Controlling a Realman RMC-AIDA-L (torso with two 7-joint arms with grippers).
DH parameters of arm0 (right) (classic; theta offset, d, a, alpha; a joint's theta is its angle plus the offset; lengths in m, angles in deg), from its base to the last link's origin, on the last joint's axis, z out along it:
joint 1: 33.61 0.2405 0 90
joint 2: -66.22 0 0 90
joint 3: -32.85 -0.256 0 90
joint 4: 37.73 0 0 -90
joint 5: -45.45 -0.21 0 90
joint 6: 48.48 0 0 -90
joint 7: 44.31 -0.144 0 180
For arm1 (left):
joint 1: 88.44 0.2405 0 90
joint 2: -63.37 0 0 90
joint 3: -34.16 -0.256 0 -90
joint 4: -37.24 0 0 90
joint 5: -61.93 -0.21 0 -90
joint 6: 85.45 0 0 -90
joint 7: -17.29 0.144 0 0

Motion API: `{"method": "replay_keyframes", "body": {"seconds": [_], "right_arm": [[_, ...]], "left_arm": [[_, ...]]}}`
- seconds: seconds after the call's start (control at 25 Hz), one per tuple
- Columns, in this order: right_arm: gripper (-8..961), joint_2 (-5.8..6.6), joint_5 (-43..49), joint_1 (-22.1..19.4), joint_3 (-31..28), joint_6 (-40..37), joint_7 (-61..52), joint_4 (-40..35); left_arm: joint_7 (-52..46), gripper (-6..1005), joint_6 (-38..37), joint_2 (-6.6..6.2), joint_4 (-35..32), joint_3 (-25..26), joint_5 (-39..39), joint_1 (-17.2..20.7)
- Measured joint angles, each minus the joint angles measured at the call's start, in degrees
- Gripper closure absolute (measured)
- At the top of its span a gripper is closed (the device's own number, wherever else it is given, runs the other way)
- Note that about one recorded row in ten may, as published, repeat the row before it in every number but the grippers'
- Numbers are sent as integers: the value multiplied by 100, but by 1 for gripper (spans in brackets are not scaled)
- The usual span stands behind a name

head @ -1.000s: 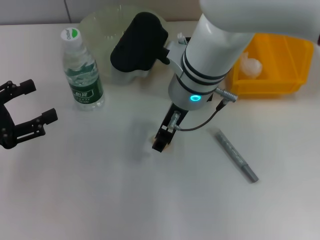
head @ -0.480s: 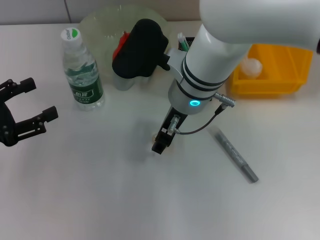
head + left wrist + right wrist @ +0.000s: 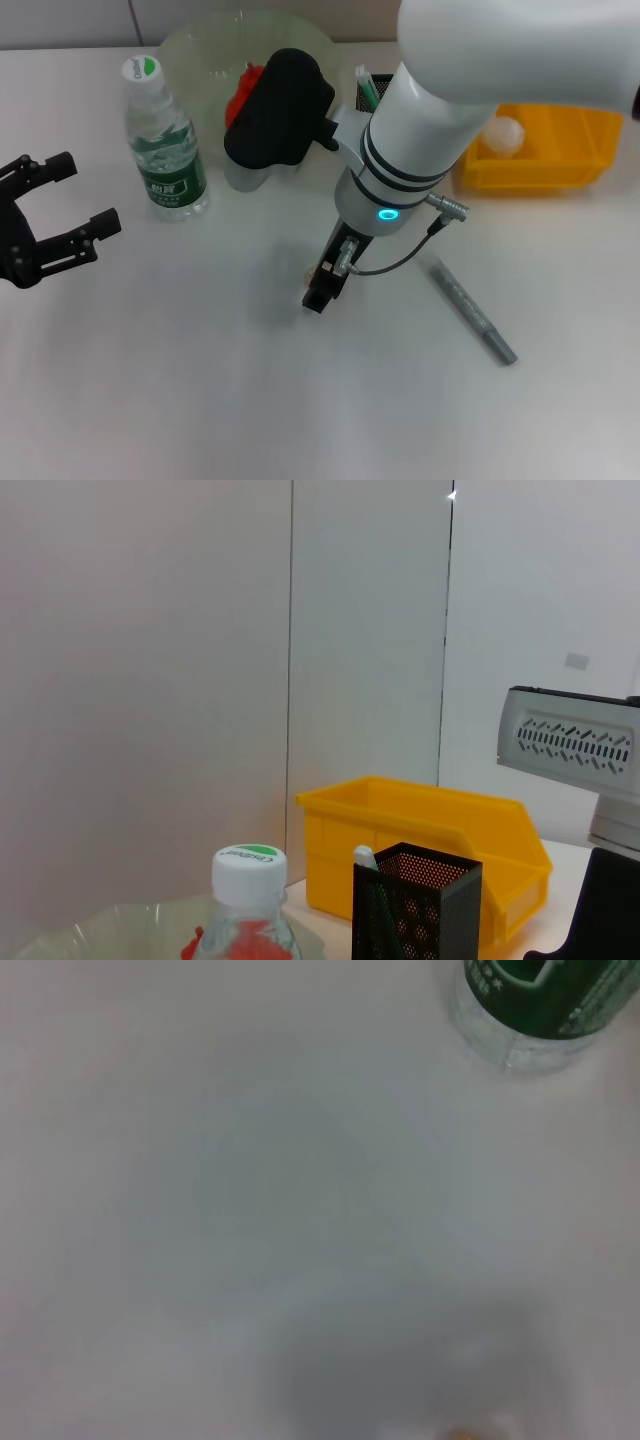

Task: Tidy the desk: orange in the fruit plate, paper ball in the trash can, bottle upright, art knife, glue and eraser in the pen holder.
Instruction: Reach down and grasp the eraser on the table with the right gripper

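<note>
Right arm reached in from upper right, wrist pitched steeply down, right gripper (image 3: pixel 318 292) low at mid-bench; state of jaws not readable. Left gripper (image 3: pixel 62 215) sat off at far left edge, idle, jaws spread wide apart.

White worktop (image 3: pixel 200 400) carrying: upright bottle (image 3: pixel 163 142), clear fruit plate (image 3: pixel 200 45) behind it, mesh pen holder (image 3: pixel 367 92), yellow bin (image 3: pixel 550 150) holding paper ball (image 3: pixel 503 132), grey art knife (image 3: pixel 473 311) lying flat; right gripper (image 3: pixel 318 292) lowered at centre, left gripper (image 3: pixel 65 205) spread apart at left edge.
</note>
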Motion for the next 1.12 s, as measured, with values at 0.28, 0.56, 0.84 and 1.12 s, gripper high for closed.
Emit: {"method": "replay_keyframes", "body": {"seconds": [0.28, 0.56, 0.84, 1.12], "right_arm": [[299, 0, -11, 12, 65, 44, 4, 76], [336, 0, -32, -1, 65, 80, 7, 81], [592, 0, -38, 0, 42, 61, 8, 79], [757, 0, -38, 1, 15, 17, 8, 60]], "left_arm": [[0, 139, 38, 0, 21, 2, 0, -27], [0, 139, 43, 0, 21, 2, 0, -40], [0, 139, 44, 0, 21, 2, 0, -46], [0, 138, 43, 0, 22, 2, 0, -45]]}}
